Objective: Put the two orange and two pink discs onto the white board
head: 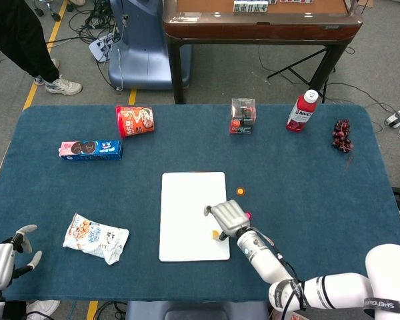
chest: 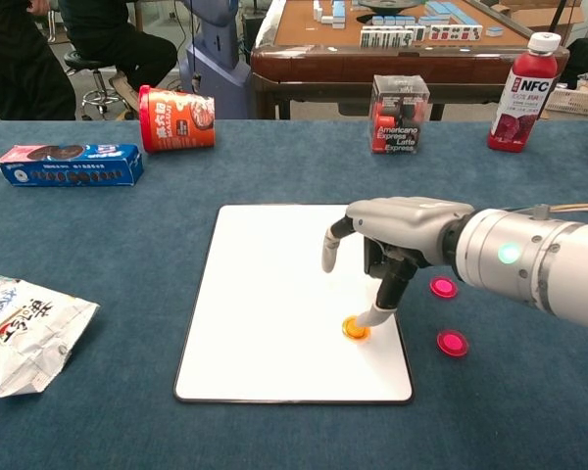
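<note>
The white board (head: 187,200) (chest: 274,284) lies mid-table. One orange disc (head: 215,234) (chest: 355,328) lies flat on its near right part. My right hand (head: 227,217) (chest: 397,230) hovers over it, one fingertip (chest: 380,308) touching the disc and another finger (chest: 328,253) lifted well clear. A second orange disc (head: 240,191) sits on the cloth just right of the board; the chest view does not show it. Two pink discs (chest: 443,287) (chest: 452,343) lie on the cloth right of the board. My left hand (head: 0,257) is at the near left corner, fingers apart, holding nothing.
A snack bag (head: 95,237) lies at the near left. A blue biscuit box (head: 90,149) and a tipped red cup (head: 135,121) are at the far left. A clear coffee box (head: 243,116), a red bottle (head: 301,111) and grapes (head: 342,135) line the far right.
</note>
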`<state>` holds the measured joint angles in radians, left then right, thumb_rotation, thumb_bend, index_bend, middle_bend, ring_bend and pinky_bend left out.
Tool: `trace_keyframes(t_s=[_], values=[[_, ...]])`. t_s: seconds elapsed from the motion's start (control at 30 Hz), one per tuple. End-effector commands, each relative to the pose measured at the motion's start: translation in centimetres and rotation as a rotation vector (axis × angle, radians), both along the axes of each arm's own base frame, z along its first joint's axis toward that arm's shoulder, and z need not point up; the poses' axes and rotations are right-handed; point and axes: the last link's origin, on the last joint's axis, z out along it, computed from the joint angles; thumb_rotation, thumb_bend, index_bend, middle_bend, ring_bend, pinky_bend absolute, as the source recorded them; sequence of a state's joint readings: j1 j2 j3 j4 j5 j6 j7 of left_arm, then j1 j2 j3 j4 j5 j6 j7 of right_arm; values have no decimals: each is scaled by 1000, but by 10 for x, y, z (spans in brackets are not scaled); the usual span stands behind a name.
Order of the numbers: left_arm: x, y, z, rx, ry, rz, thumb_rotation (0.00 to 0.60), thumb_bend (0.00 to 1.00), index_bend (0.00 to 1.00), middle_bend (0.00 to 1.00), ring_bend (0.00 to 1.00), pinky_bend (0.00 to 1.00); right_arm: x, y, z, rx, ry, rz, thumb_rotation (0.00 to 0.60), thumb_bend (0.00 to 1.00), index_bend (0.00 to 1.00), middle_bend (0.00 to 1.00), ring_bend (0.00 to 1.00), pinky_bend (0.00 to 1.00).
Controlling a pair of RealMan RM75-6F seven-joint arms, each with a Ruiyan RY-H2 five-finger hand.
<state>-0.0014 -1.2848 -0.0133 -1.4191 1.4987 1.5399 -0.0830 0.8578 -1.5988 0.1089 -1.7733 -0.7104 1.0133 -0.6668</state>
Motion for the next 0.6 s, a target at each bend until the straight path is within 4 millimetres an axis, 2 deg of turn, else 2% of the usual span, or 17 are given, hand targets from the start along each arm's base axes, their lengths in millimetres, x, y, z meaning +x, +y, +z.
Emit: trace_keyframes(t_s=[0.03, 0.3, 0.6], values=[[0, 0, 0, 1, -1, 0, 600, 309, 336, 621, 565, 753, -1, -4, 6, -22, -10, -11, 600, 0, 301, 1000, 1000, 1000], [-1, 0, 0, 3, 1, 3, 600, 309, 336, 621, 565, 753, -22, -35, 31, -102, 27, -88, 600, 118, 301, 1000, 1000, 1000], [0, -2, -5, -5, -7, 6, 600, 309, 337, 621, 565, 753, -46, -63, 32, -117, 92, -183, 600, 145, 301, 1000, 1000, 1000]])
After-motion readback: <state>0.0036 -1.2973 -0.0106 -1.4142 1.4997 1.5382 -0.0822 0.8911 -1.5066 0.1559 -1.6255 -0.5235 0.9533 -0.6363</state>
